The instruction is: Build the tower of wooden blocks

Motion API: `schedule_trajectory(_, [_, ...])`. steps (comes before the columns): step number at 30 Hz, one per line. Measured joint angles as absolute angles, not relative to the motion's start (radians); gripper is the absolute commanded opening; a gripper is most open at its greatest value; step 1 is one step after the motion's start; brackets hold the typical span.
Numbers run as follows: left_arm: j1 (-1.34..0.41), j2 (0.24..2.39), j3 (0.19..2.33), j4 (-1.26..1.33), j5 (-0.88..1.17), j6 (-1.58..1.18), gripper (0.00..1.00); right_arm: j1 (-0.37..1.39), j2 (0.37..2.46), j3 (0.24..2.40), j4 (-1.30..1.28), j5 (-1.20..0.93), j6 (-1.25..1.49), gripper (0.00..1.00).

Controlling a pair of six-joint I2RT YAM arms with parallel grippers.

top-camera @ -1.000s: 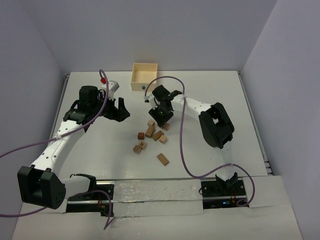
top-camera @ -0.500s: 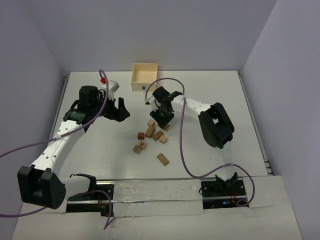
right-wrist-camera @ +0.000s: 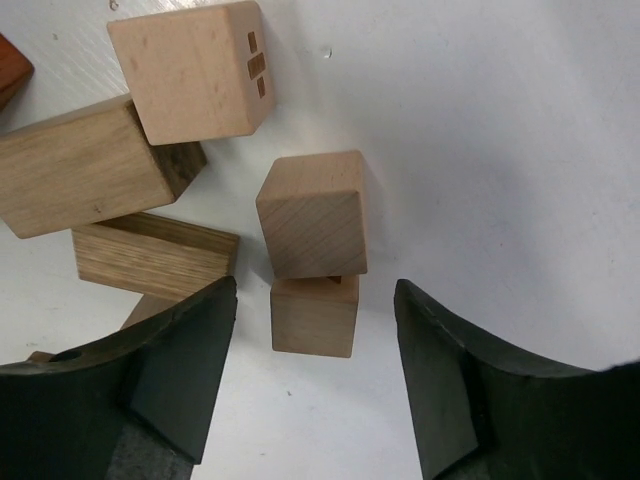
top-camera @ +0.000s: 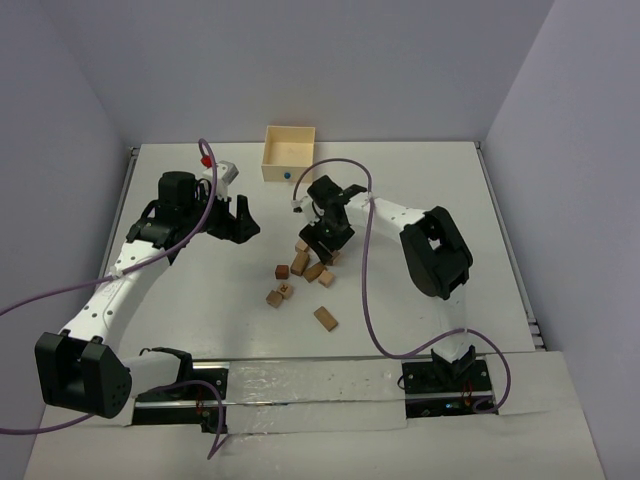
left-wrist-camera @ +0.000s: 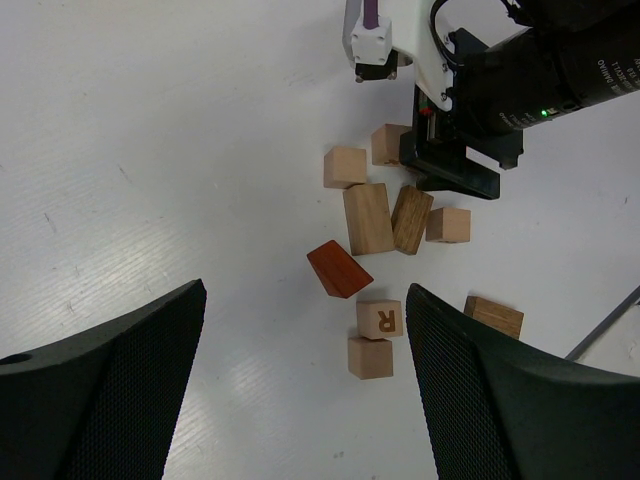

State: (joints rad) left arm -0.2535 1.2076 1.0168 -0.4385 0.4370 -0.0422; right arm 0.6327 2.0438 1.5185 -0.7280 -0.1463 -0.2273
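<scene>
- overhead, the wood blocks point(top-camera: 299, 263) are seen loosely scattered mid-table point(top-camera: 430, 200), nearer the arms than the pale box point(top-camera: 289, 152); no tall tower is shown yet.
- the right gripper point(top-camera: 322, 243) is poised low over the far end of the scatter. the left gripper point(top-camera: 236, 218) is parked well apart to the left, over bare table.
- from the left wrist, that gripper's jaws are seen spread wide with nothing between them. 9 blocks can be counted ahead of it, among them a red block point(left-wrist-camera: 340, 270) and a lettered cube point(left-wrist-camera: 380, 318), 1 partly hidden by the right gripper.
- from the right wrist, the fingers point(right-wrist-camera: 170, 370) are seen apart and touching nothing. between them an upper cube point(right-wrist-camera: 312, 225) appears to rest on a lower cube point(right-wrist-camera: 314, 318), slightly twisted and offset, though it cannot be told for sure whether the 2 are stacked or merely touching.
- the step is judged to be the release of that cube. the gripper is best drawn straight up with the jaws wide, so that neither pad grazes the cube.
- the bricks point(right-wrist-camera: 90, 180) just beside should not be nudged, and the twist should be allowed for when the next block is centred and set flat.
</scene>
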Motion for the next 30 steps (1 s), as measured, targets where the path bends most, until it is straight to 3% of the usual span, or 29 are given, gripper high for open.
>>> schedule_trajectory(10, [-0.253, 1.207, 1.017, -0.439, 0.437, -0.042, 0.87, 0.633, 2.043, 1.519, -0.735, -0.139, -0.226, 0.49])
schedule_trajectory(30, [-0.253, 1.207, 1.017, -0.439, 0.437, -0.042, 0.87, 0.633, 2.047, 1.574, -0.757, -0.148, -0.226, 0.43])
